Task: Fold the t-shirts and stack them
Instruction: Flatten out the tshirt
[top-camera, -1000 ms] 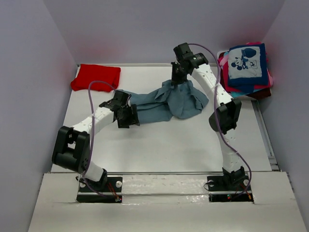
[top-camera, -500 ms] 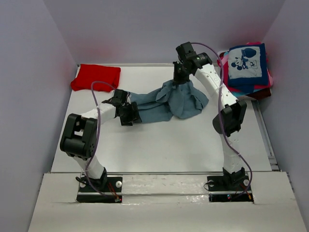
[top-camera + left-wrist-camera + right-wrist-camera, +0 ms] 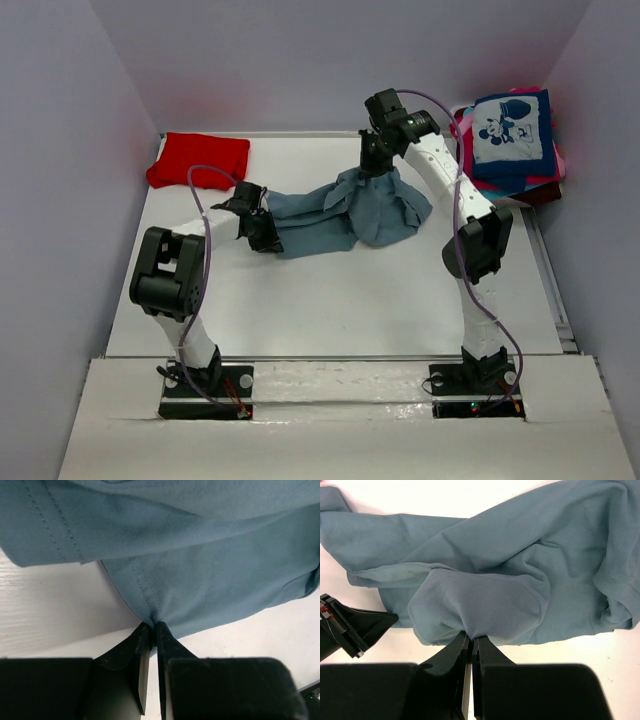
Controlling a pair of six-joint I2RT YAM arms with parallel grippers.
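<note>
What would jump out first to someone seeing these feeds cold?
A crumpled grey-blue shirt sprawls in the middle of the table. The left end effector is pinched on its hem at the left end, and the right end effector is pinched on a bunched fold at its far side. A folded red shirt sits at the far left corner, and a pile of shirts topped by a navy cartoon-mouse print sits at the far right.
</note>
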